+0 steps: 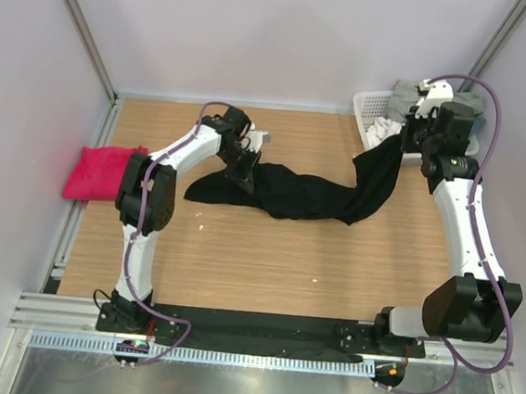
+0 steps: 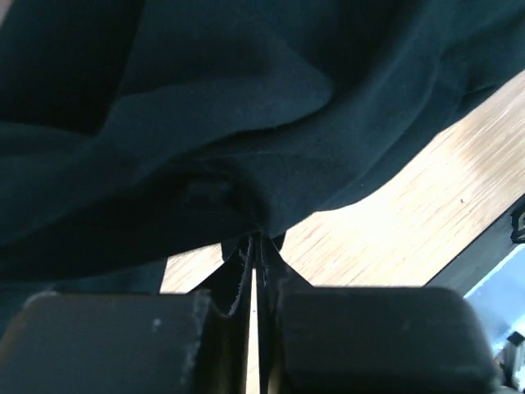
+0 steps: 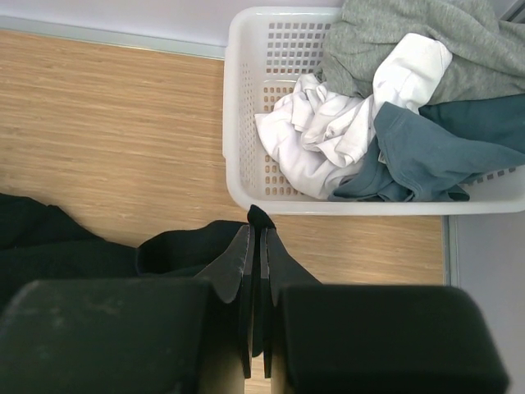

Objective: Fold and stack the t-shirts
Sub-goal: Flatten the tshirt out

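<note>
Black cloth runs in a rumpled band across the middle of the wooden table: the black t-shirt is strung between both claws. Its end toward ten o'clock is bunched in the left gripper, whose jaws are pressed together on a fold, with the rest of the shirt billowing above them in the wrist view. The end toward two o'clock hangs from the right gripper, likewise pinched closed on a small peak of the fabric, just beside the white latticed basket. That basket sits in the table's one o'clock corner and holds a grey garment, a white garment and a teal garment. At nine o'clock, on the table's edge, lies the folded pink t-shirt, well apart from both claws.
</note>
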You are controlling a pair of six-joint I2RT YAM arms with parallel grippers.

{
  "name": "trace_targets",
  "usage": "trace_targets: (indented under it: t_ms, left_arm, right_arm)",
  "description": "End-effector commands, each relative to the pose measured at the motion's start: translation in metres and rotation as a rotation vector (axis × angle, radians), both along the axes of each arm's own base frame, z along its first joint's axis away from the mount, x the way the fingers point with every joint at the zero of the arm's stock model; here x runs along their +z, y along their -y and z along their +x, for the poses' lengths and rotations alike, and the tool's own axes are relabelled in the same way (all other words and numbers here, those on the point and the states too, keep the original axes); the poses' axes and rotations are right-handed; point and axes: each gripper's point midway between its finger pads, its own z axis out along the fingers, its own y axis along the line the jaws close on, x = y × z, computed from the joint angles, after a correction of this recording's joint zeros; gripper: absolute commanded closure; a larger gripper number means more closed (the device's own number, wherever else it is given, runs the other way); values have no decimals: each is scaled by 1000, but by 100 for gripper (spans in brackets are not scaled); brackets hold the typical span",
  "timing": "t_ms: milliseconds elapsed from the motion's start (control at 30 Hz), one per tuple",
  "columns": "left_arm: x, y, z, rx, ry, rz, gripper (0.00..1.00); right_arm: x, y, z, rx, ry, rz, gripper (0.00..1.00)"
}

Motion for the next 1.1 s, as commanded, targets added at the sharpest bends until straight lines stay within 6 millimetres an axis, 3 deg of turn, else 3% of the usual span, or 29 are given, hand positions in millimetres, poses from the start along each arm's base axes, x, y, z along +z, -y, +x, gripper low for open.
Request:
trace_targets:
  t_ms: [0,67,133,167,233,267,367,400,433,600,633,700,733,767,800,833,867,933,967,1000,1033,1067]
  left_arm:
    - [39,5,10,-13,83,-66,100]
    - [67,-1,5,-31,137,-92,100]
    - [81,-6,-16,-89,136,-117,100]
    - [107,-10,-31,-117,171,-141,100]
    - [127,-13,-46,-172,225,-176,100]
    - [149,-13,-48,-182,304,-204,100]
    - [172,-8,-27,-156,427,-223,100]
    - [155,-4,-14,-150,392,-201,100]
    - [173,1,4,-155,447,-207,100]
    - [118,6,72,-74,338,-145,100]
    - [97,8,89,-43,310,-144,100]
    - [84,12,113,-23,341,-135,100]
    - [63,15,122,-19,325,-127,100]
    - [67,19,138,-8,370,-143,100]
    - [62,19,147,10,388,-126,99]
    - [48,17,156,33,389,-102,92]
    - [54,16,164,57,421,-87,68]
    - [60,8,168,86,452,-46,60]
    - [81,4,166,95,486,-48,56]
    - [73,-2,155,128,437,-37,54]
    - [77,-7,150,145,431,-43,53]
    - [105,-11,143,163,480,-77,52]
  right_arm:
    - [33,4,-3,-12,105,-20,99]
    - [37,5,-6,-14,113,-27,99]
    - [43,4,-12,-10,127,-28,99]
    - [45,3,-14,-7,132,-28,99]
    - [52,2,-20,-4,150,-26,99]
    - [53,3,-21,-7,153,-27,99]
    - [55,3,-24,-12,164,-29,99]
    - [53,3,-24,-11,162,-31,99]
    - [50,3,-23,-11,152,-31,99]
    - [48,5,-18,-13,147,-38,99]
    - [47,5,-17,-12,144,-41,99]
    - [43,6,-13,-13,135,-43,99]
    - [40,6,-11,-13,129,-44,99]
    - [37,6,-11,-12,122,-43,99]
    - [33,6,-9,-12,114,-43,99]
    - [31,6,-9,-14,108,-43,99]
    - [29,6,-9,-14,102,-43,99]
    - [28,6,-10,-13,98,-43,99]
    - [29,6,-11,-14,100,-45,99]
    - [31,7,-13,-17,106,-44,99]
    - [32,6,-14,-17,109,-44,99]
    - [28,6,-16,-16,102,-44,99]
